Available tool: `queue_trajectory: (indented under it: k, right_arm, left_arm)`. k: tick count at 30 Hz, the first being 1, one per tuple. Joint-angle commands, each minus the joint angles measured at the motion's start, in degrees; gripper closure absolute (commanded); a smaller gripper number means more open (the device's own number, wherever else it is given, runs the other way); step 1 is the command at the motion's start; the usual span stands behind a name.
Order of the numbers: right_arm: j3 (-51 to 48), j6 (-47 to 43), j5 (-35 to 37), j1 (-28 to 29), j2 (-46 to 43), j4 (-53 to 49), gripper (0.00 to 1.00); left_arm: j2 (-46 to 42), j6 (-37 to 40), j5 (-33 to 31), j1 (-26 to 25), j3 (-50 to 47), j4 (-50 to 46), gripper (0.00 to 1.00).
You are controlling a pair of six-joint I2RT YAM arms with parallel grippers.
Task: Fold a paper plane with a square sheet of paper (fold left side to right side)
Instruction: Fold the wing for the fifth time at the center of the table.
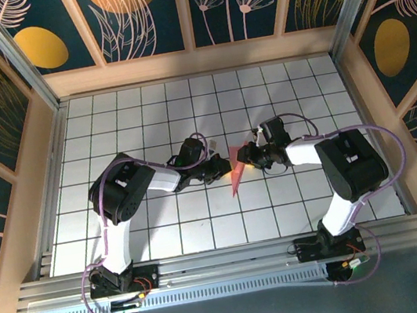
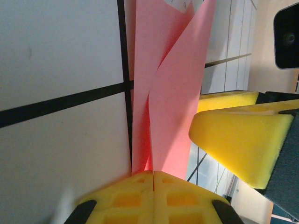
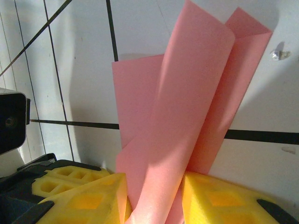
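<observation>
The pink paper (image 1: 235, 178) is lying on the table (image 1: 130, 113), near its middle, between the two arms. It is folded into a long, thin shape, and its flaps are standing loose.

One end is being pinched by the left end effector (image 2: 153, 183), and its yellow pads are pressed flat together. The other part is lying within the part-open right end effector (image 3: 154, 198). The puffy folds are lying loosely between its two pads, which are standing a little apart.

The fold looks round and soft, not sharp. To do this step well, the left side should probably be laid right over the right side, edge on edge, before any pressing is done. One end should be held firm while the other is being moved. The paper is thin, so hard pulling could tear or crumple it. A sharp crease would likely be made best against the table.
</observation>
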Motion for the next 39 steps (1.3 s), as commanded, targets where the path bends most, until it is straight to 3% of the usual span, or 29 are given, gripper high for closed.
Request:
queue_trajectory:
  k: [1,33,36,39]
  right_arm:
    - [-1.55,-0.52,1.27,0.92,-0.18,1.64,0.64]
    - [-5.20,-1.42,3.01,-1.14,-7.66,-0.61,0.62]
    - [-4.48,-3.02,3.11,-1.91,-9.71,-2.79,0.64]
    - [-3.00,-4.34,2.22,-1.90,-9.64,-3.87,0.75]
  left_arm:
    - [4.31,2.69,-5.36,-0.06,1.21,-4.95,1.00]
    - [6.59,3.86,-8.03,-0.68,4.03,-10.49,1.00]
    - [6.59,3.87,-8.36,-0.67,4.07,-10.72,1.00]
    - [6.50,3.82,-8.74,-0.67,3.96,-10.88,1.00]
